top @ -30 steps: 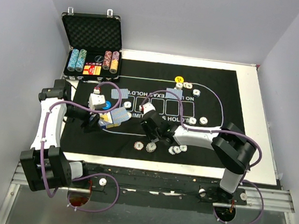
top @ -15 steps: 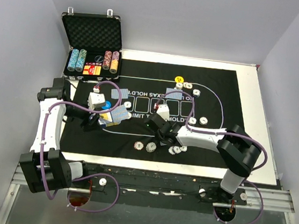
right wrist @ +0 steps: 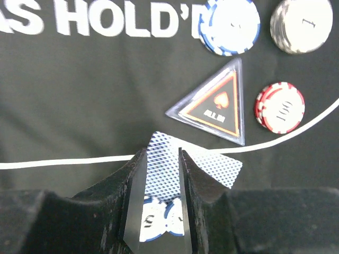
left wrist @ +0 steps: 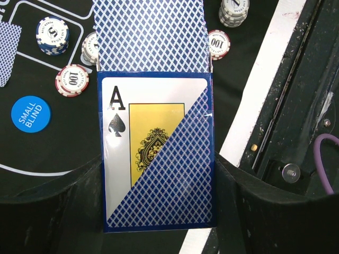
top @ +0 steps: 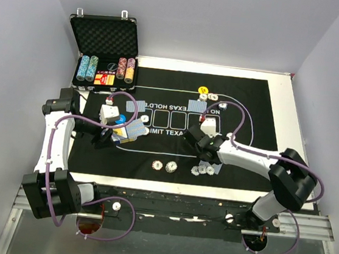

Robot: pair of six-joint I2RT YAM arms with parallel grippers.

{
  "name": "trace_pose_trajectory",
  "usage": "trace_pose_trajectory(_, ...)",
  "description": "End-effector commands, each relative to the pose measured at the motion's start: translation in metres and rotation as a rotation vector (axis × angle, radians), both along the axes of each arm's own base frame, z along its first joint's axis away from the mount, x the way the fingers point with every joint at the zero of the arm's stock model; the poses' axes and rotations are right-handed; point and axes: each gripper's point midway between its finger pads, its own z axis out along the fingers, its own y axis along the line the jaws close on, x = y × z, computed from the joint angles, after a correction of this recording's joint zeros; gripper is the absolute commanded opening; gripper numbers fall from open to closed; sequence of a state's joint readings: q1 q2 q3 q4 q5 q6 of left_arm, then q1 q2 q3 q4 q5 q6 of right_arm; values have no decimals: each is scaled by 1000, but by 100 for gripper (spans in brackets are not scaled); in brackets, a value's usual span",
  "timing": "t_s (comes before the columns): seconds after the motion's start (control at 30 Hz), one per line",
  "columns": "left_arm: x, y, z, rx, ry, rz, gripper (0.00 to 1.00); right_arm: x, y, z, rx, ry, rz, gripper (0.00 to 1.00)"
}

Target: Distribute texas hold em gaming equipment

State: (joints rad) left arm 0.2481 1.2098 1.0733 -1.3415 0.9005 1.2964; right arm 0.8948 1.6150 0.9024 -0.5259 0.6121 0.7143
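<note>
– Blue-backed playing card (right wrist: 212,168), where?
– Lying below the right claw (right wrist: 159,159), on the black mat (right wrist: 79,95). Its wrist view makes out one dark red triangular marker (right wrist: 214,103), then three round poker chips (right wrist: 279,107) beyond. Left claw (left wrist: 159,174) clenches the ace-faced card pack (left wrist: 153,132).

Soft, even light is filling the scene, leaving only faint shadows. The near fingers (right wrist: 135,196) are perhaps blurring slightly up close.
</note>
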Motion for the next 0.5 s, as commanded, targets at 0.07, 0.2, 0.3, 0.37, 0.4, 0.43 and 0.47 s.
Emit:
trace_pose_trajectory(0.07, -50, -20, 17, -106, 211, -14, 12, 34, 70, 87, 218, -117, 163, 44)
trace_pose_trajectory(0.2, -51, -21, 17, -108, 209, -19, 12, 44, 125, 143, 424, -155, 303, 57)
trace_pose_trajectory(0.3, -52, -21, 16, -111, 212, -18, 12, 39, 167, 177, 610, -155, 419, 69)
trace_pose_trajectory(0.37, -52, -21, 16, -111, 212, -18, 12, 33, 185, 188, 698, -140, 471, 76)
trace_pose_trajectory(0.4, -52, -22, 15, -111, 213, -20, 12, 28, 194, 191, 738, -123, 501, 79)
trace_pose_trajectory(0.43, -52, -22, 16, -112, 211, -19, 12, 29, 199, 190, 760, -116, 503, 81)
trace_pose_trajectory(0.47, -53, -22, 16, -112, 212, -19, 12, 22, 208, 190, 804, -78, 537, 83)
